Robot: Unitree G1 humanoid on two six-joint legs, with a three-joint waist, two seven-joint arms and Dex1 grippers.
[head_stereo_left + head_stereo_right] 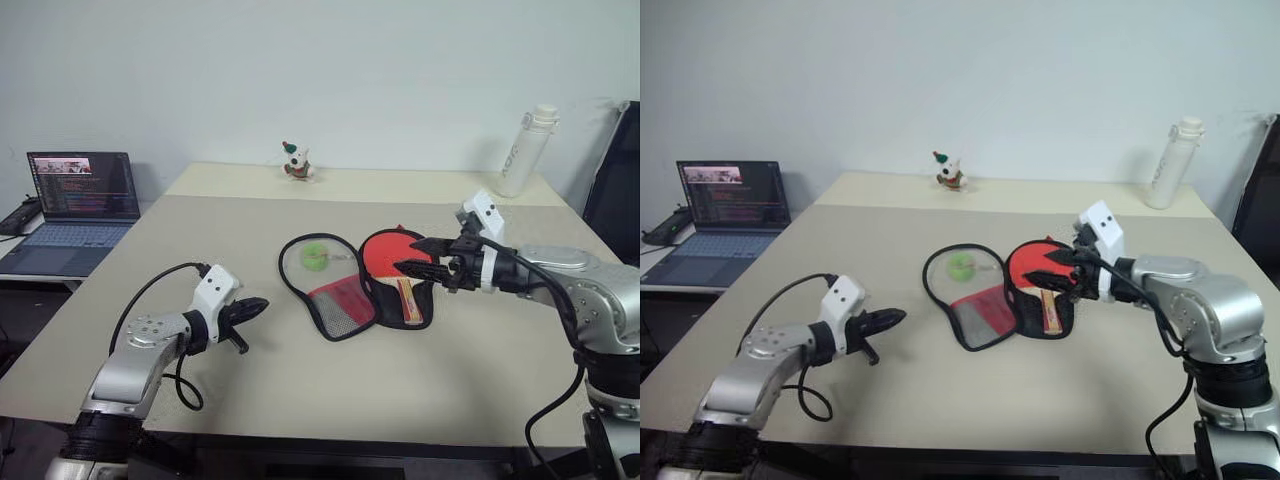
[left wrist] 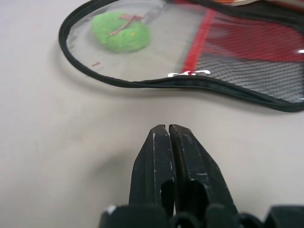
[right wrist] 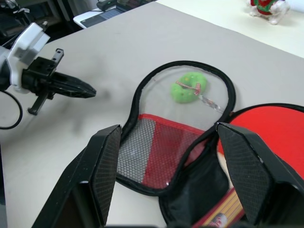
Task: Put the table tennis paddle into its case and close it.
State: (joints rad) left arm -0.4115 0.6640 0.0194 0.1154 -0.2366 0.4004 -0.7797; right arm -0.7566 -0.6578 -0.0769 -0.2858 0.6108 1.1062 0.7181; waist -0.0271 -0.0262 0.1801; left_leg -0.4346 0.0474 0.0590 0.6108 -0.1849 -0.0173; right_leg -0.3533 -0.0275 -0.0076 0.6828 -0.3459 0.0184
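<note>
The case (image 1: 340,305) lies unzipped and spread flat in the middle of the table, its clear and red-mesh flap (image 3: 156,152) turned toward my left side, with a small green item (image 1: 318,255) under the clear part. The table tennis paddle (image 1: 385,252) rests red face up on the case's black half, its wooden handle (image 1: 409,300) pointing toward me. My right gripper (image 1: 410,257) hovers just over the paddle, open and empty. My left gripper (image 1: 255,308) is shut on nothing, low over the bare table, a short way left of the flap (image 2: 142,80).
A laptop (image 1: 80,200) sits on a lower desk at the far left. A small toy figure (image 1: 295,160) stands at the table's back, with a white bottle (image 1: 525,150) at the back right. A dark chair (image 1: 615,180) is beyond the right edge.
</note>
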